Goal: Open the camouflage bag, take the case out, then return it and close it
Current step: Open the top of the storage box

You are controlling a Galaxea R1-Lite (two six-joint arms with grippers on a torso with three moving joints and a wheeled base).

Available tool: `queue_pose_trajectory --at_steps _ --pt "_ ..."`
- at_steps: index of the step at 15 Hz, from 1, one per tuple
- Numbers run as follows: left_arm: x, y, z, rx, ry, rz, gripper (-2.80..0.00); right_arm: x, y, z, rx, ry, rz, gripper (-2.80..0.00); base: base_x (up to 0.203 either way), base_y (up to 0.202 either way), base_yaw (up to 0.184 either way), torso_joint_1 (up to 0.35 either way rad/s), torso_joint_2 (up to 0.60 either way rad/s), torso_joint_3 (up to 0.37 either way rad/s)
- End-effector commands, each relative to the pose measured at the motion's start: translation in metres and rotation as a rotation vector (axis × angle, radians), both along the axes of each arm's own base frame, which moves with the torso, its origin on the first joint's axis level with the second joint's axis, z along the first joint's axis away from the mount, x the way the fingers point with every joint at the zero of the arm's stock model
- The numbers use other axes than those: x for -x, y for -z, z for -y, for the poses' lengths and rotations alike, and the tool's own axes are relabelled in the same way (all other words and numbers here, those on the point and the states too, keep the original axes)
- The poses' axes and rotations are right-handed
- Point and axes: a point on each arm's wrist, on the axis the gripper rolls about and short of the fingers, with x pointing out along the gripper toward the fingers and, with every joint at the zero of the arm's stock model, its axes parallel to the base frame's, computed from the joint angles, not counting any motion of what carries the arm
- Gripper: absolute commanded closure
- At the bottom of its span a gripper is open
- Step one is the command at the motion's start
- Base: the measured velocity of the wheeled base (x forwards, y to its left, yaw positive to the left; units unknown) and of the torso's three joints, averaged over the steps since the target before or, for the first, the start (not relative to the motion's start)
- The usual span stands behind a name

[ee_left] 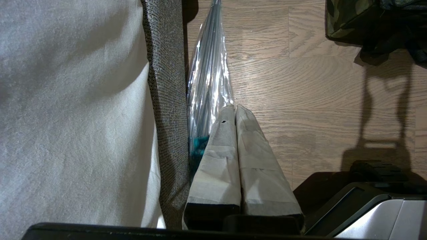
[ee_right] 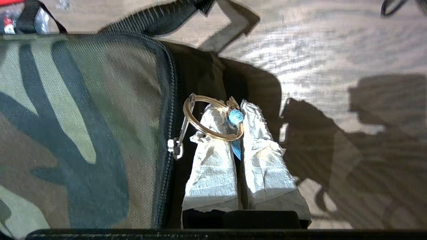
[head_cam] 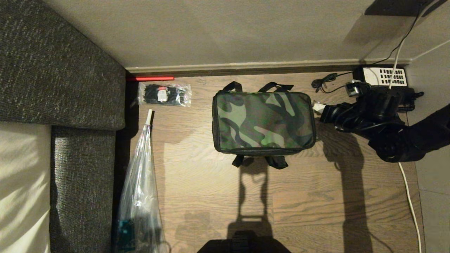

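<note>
Right gripper (ee_right: pixel 237 125) was seen shut at the right end of the camouflage bag (head_cam: pixel 263 121), its taped fingers (ee_right: pixel 213 160) pinched on a blue tab (ee_right: pixel 235 117) tied to the brass key ring (ee_right: pixel 213 120) hanging from the zip slider (ee_right: pixel 175 148). For the step in hand, judged to be unzipping, the pull would best be kept along the zip track and close to the lid edge, so that the ring is not twisted or slipped from the pinch. On the wooden floor (head_cam: pixel 316 196) the bag lay zipped, between a sofa (head_cam: pixel 52 70) at left and a telephone (head_cam: pixel 385 76) at far right. Whatever was inside, the case included, could not be seen. Left gripper (ee_left: pixel 235 108) was parked shut and empty near a clear plastic umbrella (ee_left: pixel 208 76).
</note>
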Motion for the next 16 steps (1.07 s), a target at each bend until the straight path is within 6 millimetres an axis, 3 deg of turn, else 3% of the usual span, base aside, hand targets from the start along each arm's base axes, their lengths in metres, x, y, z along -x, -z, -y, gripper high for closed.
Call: queue_pose_trajectory --at_steps 1,8,16 --pt "0.0 0.0 0.0 0.0 0.0 0.0 0.0 -0.001 -0.003 0.0 -0.002 -0.002 0.016 0.0 0.0 0.0 0.0 0.0 0.0 0.0" --pt "0.0 0.0 0.0 0.001 0.0 0.0 0.0 -0.007 -0.001 -0.001 -0.003 -0.001 0.023 0.0 0.0 0.0 0.0 0.0 0.0 0.0" --pt "0.0 0.0 0.0 0.0 0.0 0.0 0.0 -0.016 -0.014 -0.001 -0.036 -0.001 0.066 0.0 0.0 0.0 0.0 0.0 0.0 0.0"
